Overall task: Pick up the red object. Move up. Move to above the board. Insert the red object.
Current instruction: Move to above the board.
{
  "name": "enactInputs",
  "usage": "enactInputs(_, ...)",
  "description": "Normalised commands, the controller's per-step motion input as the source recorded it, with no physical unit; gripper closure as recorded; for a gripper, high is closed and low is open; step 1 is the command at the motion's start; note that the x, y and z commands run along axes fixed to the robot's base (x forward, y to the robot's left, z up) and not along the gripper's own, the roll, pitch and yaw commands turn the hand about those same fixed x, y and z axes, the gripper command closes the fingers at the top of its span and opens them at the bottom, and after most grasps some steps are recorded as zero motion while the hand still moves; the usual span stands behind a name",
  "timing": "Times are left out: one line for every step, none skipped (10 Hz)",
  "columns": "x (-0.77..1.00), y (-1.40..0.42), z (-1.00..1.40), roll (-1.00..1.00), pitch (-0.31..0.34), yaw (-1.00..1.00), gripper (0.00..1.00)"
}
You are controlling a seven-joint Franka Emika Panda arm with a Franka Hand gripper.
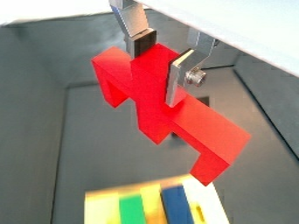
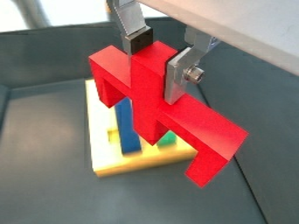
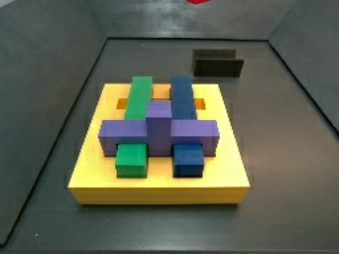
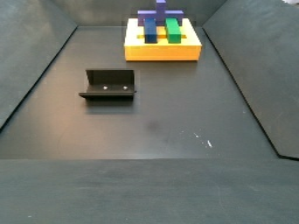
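Observation:
My gripper (image 1: 162,61) is shut on the red object (image 1: 198,131), its silver fingers clamping the central stem, and holds it in the air. The same grip shows in both wrist views, gripper (image 2: 158,61), red object (image 2: 201,131). The yellow board (image 1: 107,210) lies below, past the red object. It also shows in a wrist view (image 2: 117,159) and in both side views (image 3: 90,164) (image 4: 158,52). It bears a green block (image 3: 139,94), a blue block (image 3: 183,94) and a purple piece (image 3: 159,129). A sliver of red (image 3: 199,2) shows at a side view's upper edge; the gripper is out of both side views.
The dark fixture (image 3: 219,65) stands on the floor beyond the board, and shows in a side view (image 4: 108,85) apart from it. Grey bin walls (image 3: 298,79) surround the dark floor (image 4: 163,122).

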Motion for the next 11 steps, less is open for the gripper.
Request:
enactInputs(-0.06,-1.40,0.19,0.00,0.051,1.00,1.00)
enactInputs(-0.01,-0.99,0.14,0.01,0.062,1.00,1.00)
enactInputs(0.04,-0.60,0.09,0.01,0.076,1.00,1.00)
enactInputs(0.05,-0.30,0.06,0.01,0.093,1.00,1.00)
enactInputs(0.05,-0.17,0.05,0.02,0.104,1.00,1.00)
enactInputs(0.05,-0.09,0.04,0.02,0.118,1.00,1.00)
enactInputs(0.05,-0.06,0.03,0.02,0.134,1.00,1.00)
enactInputs(0.05,-0.04,0.03,0.03,0.163,1.00,1.00)
enactInputs(0.05,-0.04,0.03,0.04,0.195,1.00,1.00)
enactInputs(0.06,-0.03,0.03,0.04,0.235,1.00,1.00)
enactInputs(0.07,-0.03,0.03,0.05,0.220,0.67,1.00)
